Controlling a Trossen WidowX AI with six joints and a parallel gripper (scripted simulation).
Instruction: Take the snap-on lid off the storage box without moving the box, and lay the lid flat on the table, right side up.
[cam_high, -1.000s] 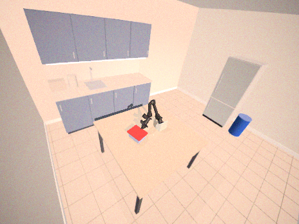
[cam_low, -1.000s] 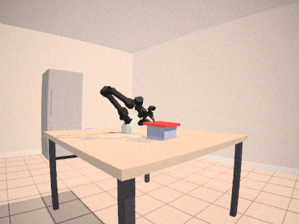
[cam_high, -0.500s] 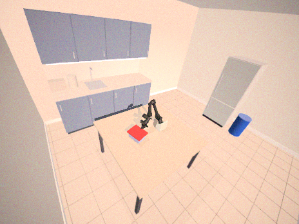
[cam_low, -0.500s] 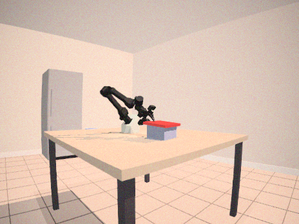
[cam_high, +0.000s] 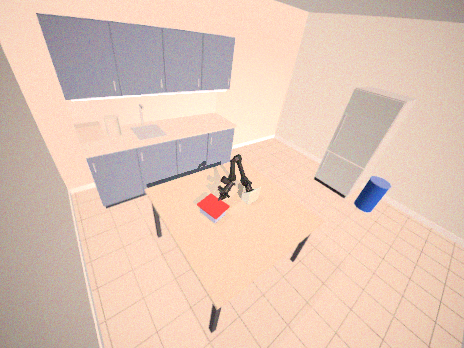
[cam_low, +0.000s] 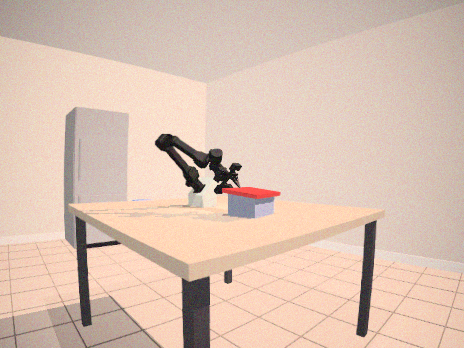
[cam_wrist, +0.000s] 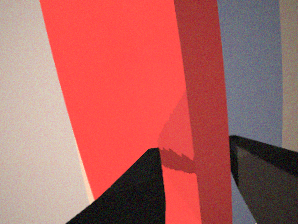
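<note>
The red lid (cam_high: 213, 205) (cam_low: 251, 192) (cam_wrist: 120, 75) lies on top of the blue-grey storage box (cam_high: 206, 214) (cam_low: 241, 206) (cam_wrist: 252, 75) and is slightly tilted, its edge at the gripper raised, right side up. The box stands on the table (cam_high: 245, 250) (cam_low: 175, 235). My gripper (cam_high: 221, 198) (cam_low: 236, 187) (cam_wrist: 195, 144) is shut on the lid's edge on the side near the arm base. In the wrist view one finger is over the red top and the other is outside the darker rim, beside the box wall.
The arm's pale base (cam_high: 250, 195) (cam_low: 202, 199) stands on the table close to the box. Away from the table are a kitchen counter (cam_high: 175, 131), a fridge (cam_high: 363, 135) (cam_low: 100, 175) and a blue bin (cam_high: 372, 194).
</note>
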